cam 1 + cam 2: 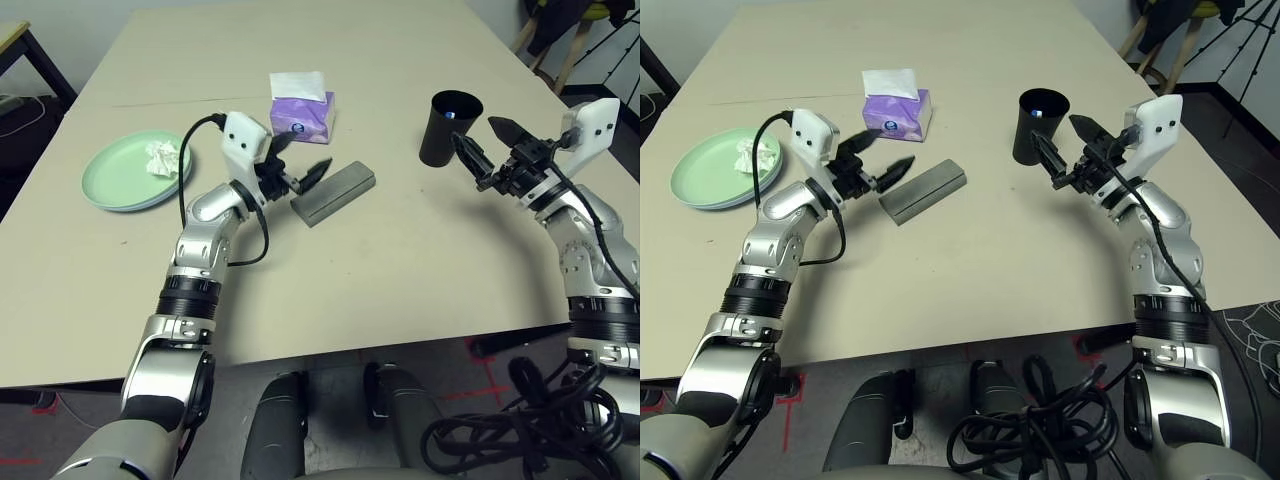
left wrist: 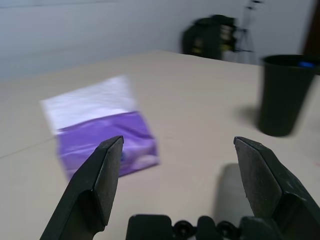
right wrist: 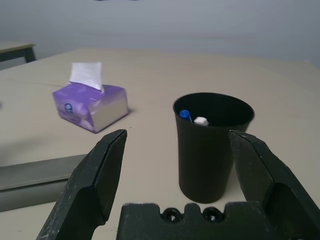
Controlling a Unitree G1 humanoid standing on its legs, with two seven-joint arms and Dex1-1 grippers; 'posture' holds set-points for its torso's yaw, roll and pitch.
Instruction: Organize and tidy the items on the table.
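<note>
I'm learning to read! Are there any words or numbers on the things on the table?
No words can be read.
The purple tissue box has a round dark mark on its end, too small and blurred to read.
The black cup, grey case and green plate carry no writing.

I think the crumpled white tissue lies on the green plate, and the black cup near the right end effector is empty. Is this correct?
Not fully. The crumpled white tissue does lie on the green plate, but the black cup near the right end effector is not empty: the right wrist view shows a blue tip and a white tip inside it.
</note>
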